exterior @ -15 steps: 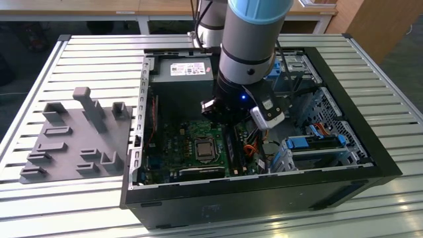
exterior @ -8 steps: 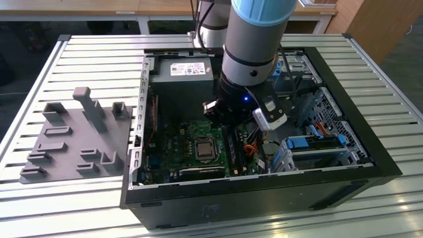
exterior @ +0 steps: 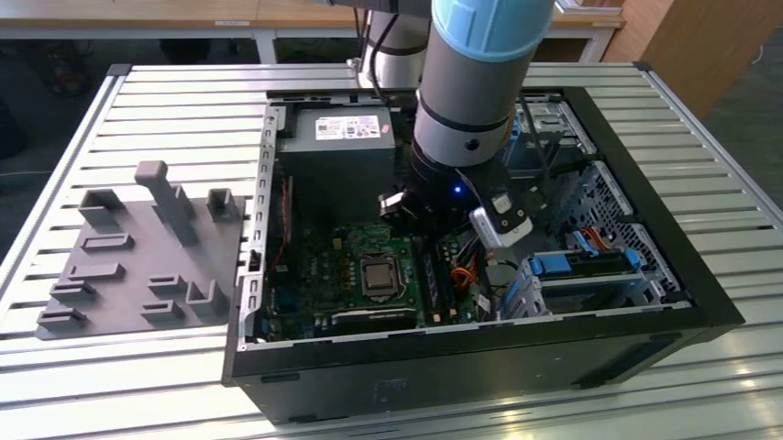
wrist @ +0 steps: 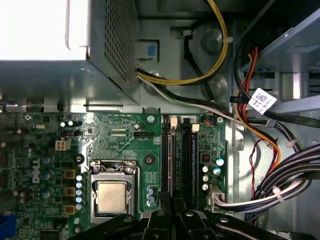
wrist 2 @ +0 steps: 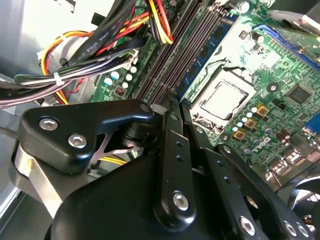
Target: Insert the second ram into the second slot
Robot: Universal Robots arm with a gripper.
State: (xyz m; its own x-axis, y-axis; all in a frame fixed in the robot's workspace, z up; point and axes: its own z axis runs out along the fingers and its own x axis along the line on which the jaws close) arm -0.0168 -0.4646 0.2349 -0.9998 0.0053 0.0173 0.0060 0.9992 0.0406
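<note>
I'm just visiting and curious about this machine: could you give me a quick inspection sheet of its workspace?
Surface: slatted metal table carrying an open computer case.
Job's things: memory slots on the green board; whether a stick sits in them, cannot tell.
Clutter: grey moulded tray at the exterior view's left of the case.
Grippers: claw hangs directly over the memory slots.
Cables: bundled black, red, yellow cables beside the slots, apart from the claw.
Surroundings: wooden desks behind the table.
</note>
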